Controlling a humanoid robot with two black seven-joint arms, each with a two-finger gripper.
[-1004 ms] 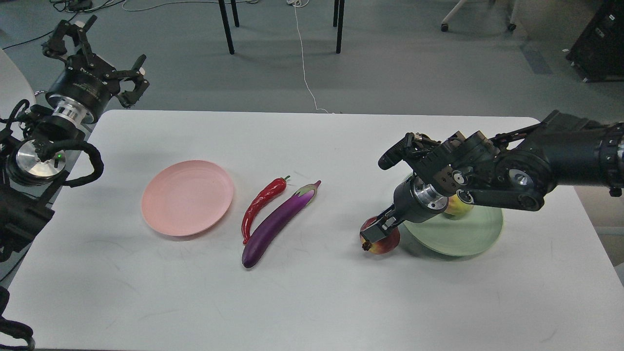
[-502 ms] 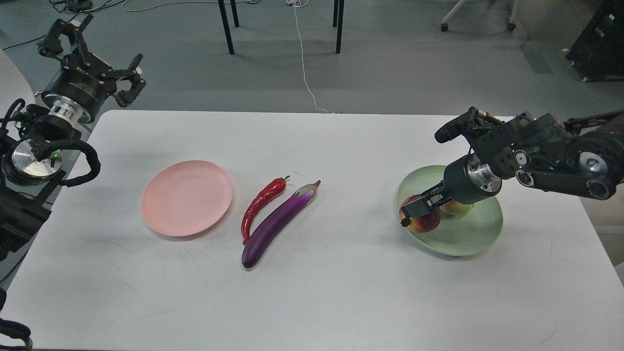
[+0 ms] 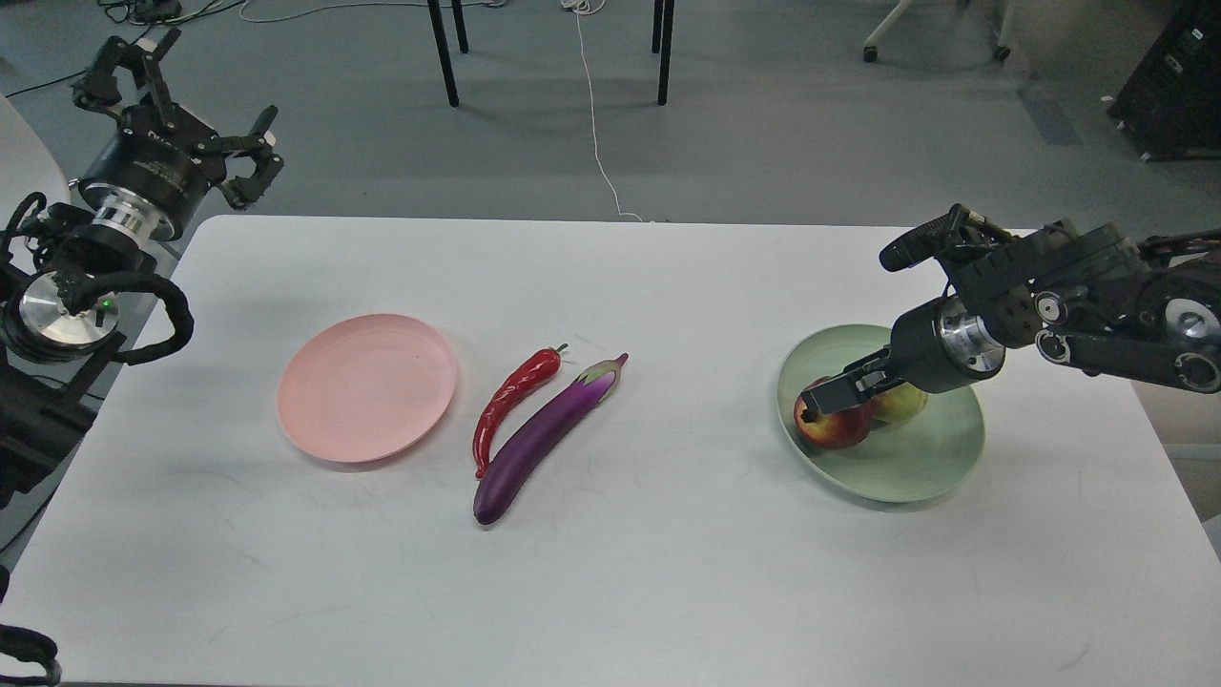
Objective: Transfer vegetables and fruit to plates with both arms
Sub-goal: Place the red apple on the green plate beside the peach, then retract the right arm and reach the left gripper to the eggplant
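Two plates: green plate (image 3: 897,477) holds pomegranate (image 3: 832,426) just released by right gripper (image 3: 852,391); left gripper (image 3: 176,105) spread wide

Nothing can be read with certainty; the left wrist housing (image 3: 143,172) carries a line of pale lettering (too small and blurred to make out); no labels, numbers or signs show on anything else.

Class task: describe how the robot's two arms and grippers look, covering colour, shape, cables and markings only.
Both arms are black and chunky. The left arm has a silver wrist ring, a round silver cap, a small green light and a looping black cable; its gripper has thin black fingers. The right arm has round silver joint caps, a silver ring and a slim black gripper.
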